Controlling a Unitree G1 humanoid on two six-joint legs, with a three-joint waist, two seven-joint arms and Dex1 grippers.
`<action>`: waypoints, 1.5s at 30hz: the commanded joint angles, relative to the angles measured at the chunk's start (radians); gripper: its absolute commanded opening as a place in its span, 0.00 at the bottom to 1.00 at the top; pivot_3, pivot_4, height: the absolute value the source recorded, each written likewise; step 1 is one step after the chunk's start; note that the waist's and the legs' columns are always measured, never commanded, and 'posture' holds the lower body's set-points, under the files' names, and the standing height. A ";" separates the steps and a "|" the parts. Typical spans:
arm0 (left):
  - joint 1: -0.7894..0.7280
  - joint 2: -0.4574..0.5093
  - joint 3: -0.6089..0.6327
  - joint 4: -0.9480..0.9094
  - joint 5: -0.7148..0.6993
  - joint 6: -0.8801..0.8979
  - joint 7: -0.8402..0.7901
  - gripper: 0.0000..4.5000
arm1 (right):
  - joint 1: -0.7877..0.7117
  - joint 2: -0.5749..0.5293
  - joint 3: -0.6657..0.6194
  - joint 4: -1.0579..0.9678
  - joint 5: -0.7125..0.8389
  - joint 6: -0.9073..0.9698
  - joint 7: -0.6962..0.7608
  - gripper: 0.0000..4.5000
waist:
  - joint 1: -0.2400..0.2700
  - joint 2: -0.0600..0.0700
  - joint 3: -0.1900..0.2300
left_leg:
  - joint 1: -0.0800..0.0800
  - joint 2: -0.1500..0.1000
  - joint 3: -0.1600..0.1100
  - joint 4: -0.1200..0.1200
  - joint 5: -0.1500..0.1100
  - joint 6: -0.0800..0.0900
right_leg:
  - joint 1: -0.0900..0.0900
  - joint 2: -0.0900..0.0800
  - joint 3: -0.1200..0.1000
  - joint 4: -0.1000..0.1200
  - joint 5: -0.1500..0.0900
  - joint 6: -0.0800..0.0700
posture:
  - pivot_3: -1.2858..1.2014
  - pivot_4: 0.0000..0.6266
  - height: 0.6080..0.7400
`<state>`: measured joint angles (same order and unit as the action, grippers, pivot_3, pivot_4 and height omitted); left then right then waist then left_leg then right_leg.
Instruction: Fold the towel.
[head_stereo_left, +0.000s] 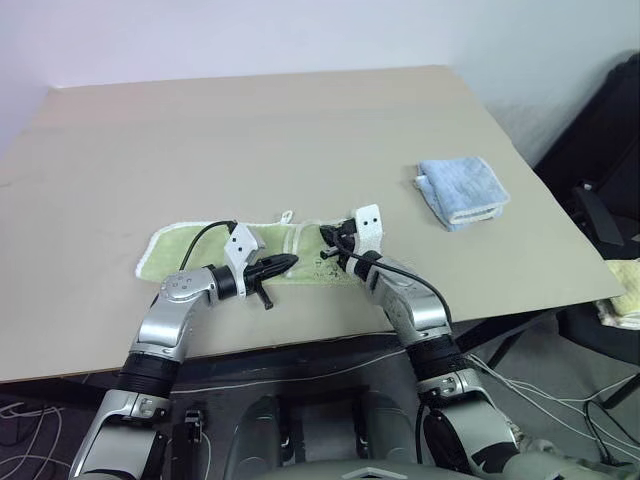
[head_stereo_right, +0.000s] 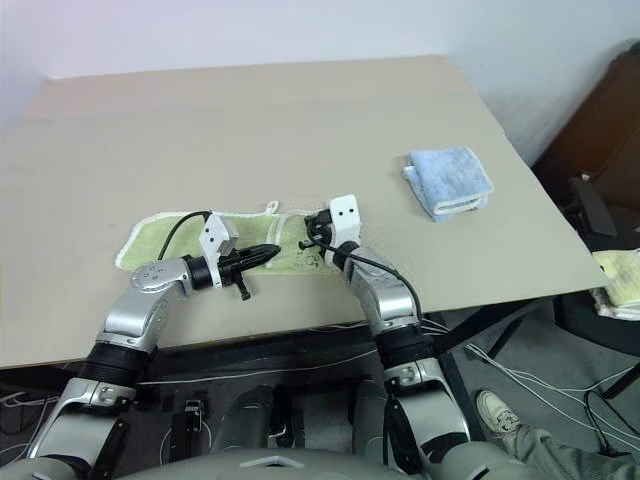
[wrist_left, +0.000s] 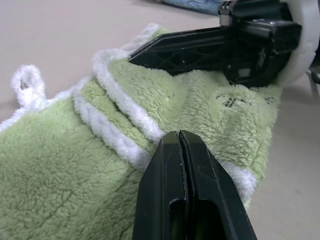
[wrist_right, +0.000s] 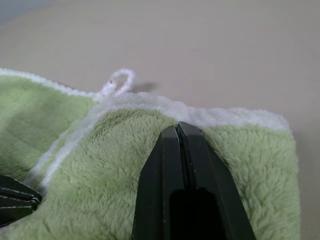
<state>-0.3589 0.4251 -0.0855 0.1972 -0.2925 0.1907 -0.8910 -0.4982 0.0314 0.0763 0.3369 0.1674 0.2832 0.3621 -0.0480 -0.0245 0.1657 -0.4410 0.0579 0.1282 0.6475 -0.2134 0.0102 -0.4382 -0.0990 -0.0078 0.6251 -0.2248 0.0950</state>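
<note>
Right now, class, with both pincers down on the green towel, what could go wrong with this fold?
1. Both pincers, left and right, look shut over the towel with no cloth visibly pinched; lifting may leave it behind.
2. The folded flap sits bunched, its white trim doubled, so the fold may end crooked.
3. The pincers sit close together and could collide.

Lime-green terry towel (head_stereo_left: 190, 250), white-trimmed, partly folded, flat near table's front edge

L claw (head_stereo_left: 285, 263): fingers pressed together, pointing inward | R claw (head_stereo_left: 327, 236): fingers pressed together, angled inward | tips near, apart
</note>
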 joint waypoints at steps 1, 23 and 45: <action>-0.024 -0.017 0.027 0.005 -0.011 -0.012 0.009 0.01 | 0.027 0.009 0.019 0.089 -0.026 -0.047 0.004 0.00 | 0.000 0.000 0.000 | 0.000 0.000 0.000 0.000 0.000 0.000 | 0.000 0.000 0.000 0.000 0.000 0.000 | 0.52 0.24 1.00; 0.246 0.151 0.533 -0.526 -0.542 0.547 0.215 1.00 | -0.026 -0.231 0.081 -0.392 0.180 0.202 0.371 0.96 | -0.006 0.001 0.001 | -0.004 0.002 0.000 -0.008 0.000 0.000 | -0.004 0.000 0.001 -0.009 0.000 -0.001 | 0.52 0.24 1.00; 0.472 0.012 0.860 -0.592 -0.882 0.743 0.980 1.00 | -0.081 -0.249 0.143 -0.317 0.140 0.170 0.438 0.99 | 0.003 0.000 0.000 | -0.003 0.000 0.003 -0.020 0.000 -0.002 | -0.008 -0.003 0.002 -0.017 0.000 -0.002 | 0.52 0.24 1.00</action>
<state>0.1282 0.4187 0.7366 -0.4163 -1.1276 0.9241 0.0611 -0.5634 -0.2234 0.2147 0.0358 0.3129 0.4735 0.7998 -0.0452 -0.0243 0.1662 -0.4440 0.0579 0.1306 0.6278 -0.2134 0.0080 -0.4464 -0.1022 -0.0060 0.6085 -0.2243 0.0926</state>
